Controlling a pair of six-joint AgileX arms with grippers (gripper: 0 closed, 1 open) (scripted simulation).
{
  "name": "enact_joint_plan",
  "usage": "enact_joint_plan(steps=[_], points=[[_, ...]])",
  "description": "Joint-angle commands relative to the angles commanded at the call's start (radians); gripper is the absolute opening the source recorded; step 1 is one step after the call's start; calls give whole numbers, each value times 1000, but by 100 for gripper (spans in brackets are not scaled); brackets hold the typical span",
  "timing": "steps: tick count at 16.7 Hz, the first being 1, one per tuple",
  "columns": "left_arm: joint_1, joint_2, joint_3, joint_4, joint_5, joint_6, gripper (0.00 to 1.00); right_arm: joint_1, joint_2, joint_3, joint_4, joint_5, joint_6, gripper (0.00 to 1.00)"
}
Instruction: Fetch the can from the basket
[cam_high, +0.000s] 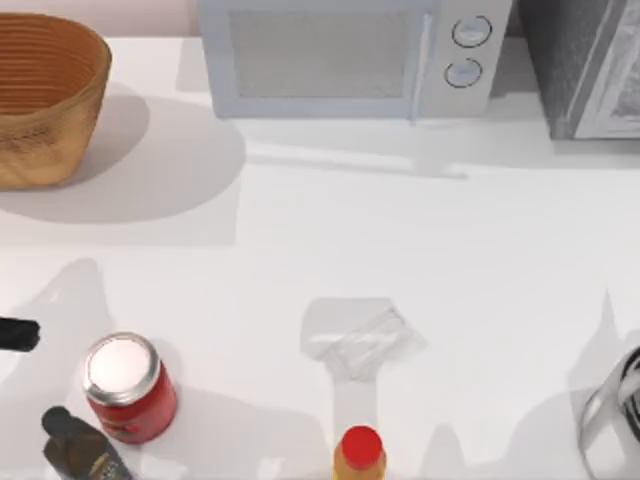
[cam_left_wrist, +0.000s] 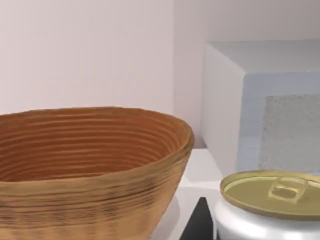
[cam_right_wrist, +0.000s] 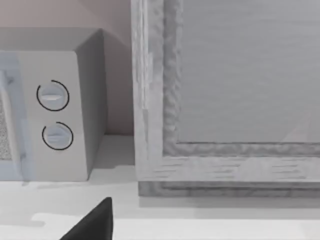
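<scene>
On the white bench (cam_high: 420, 250), the wicker basket (cam_high: 45, 100) stands at the far left corner, its visible inside bare. The small gold-topped can (cam_left_wrist: 272, 200) sits right under the left wrist camera, apparently already lifted out and carried by the left tool; whether it grips cannot be confirmed. What looks left: setting it down. Right arm parked; its tool's state unclear.

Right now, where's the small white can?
In the left wrist view, the can sits close to the camera, outside the basket and beside its wall, with the microwave behind it.
</scene>
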Motion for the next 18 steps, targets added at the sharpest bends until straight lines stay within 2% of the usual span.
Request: enact_joint_plan(steps=[5, 18], points=[[-42, 417, 205, 217, 225, 6, 0, 0, 0, 0, 0, 0, 0, 100], [-178, 1755, 833, 890, 945, 26, 0, 0, 0, 0, 0, 0, 0, 100]])
